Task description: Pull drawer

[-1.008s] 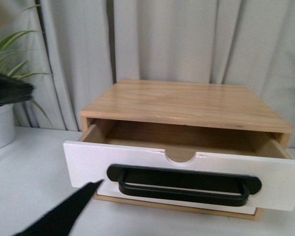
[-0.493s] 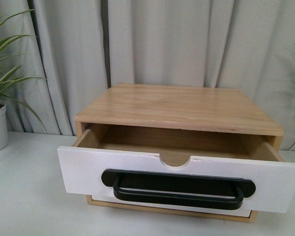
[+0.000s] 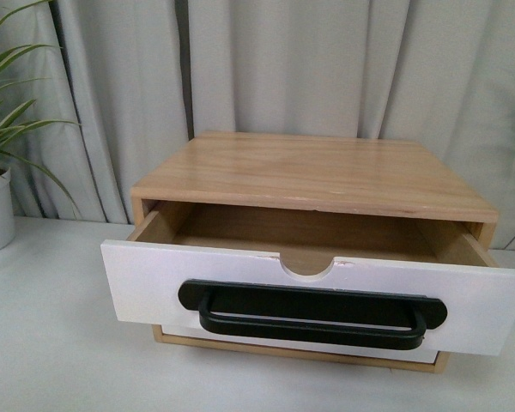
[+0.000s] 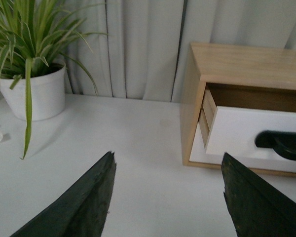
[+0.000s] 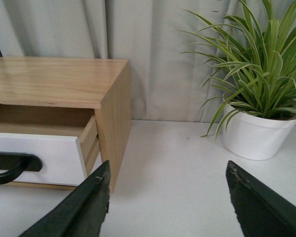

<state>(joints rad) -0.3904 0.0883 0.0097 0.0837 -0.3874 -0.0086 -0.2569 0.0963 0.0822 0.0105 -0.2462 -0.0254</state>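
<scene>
Drawer (image 3: 309,296) apart from both open grippers (image 4: 165,197).

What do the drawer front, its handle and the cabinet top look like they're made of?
Drawer front: board painted matte white, chipped near the notch. Handle: smooth satin black, metal or plastic, can't tell. Cabinet top: light wood with visible grain and a slight sheen, probably varnished.

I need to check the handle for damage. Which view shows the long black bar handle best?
The front view: the whole long black bar handle shows face-on. The left wrist view and right wrist view each catch one end.
</scene>
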